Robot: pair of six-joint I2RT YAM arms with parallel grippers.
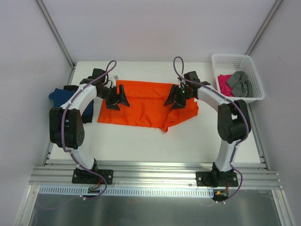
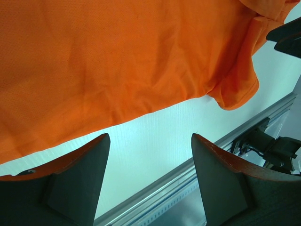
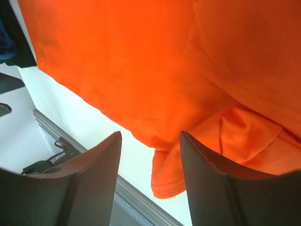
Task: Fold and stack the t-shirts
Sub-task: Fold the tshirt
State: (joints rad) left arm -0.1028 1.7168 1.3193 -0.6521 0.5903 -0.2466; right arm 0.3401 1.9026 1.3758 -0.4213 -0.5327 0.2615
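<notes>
The left hand (image 1: 116, 99) stands open, its two dark fingers spread apart with nothing between them. In its wrist view, bare white bench (image 1: 141, 146) and the grey metal rail show in the gap of the left hand (image 2: 150, 160), and the edge of the orange t-shirt (image 2: 117, 61) runs just beyond the fingertips. From above, this hand hangs at the shirt's left end.

The right hand (image 1: 176, 99) is open too and grips nothing. In its own wrist view, the right hand (image 3: 149, 155) hovers over the shirt's near edge. A crumpled sleeve of the orange t-shirt (image 3: 141, 70) lies just past its fingers.

The orange t-shirt (image 1: 146, 103) lies spread across the middle of the bench between the two hands, with one sleeve sticking out at its near right corner.

Further left, beside the left arm, a dark blue t-shirt (image 1: 59, 96) and a black t-shirt (image 1: 70, 88) lie bunched at the bench's edge. At the far right corner stands a white lattice basket (image 1: 230, 57). It holds a magenta t-shirt (image 1: 225, 84) and a grey t-shirt (image 1: 240, 82), both crumpled.
</notes>
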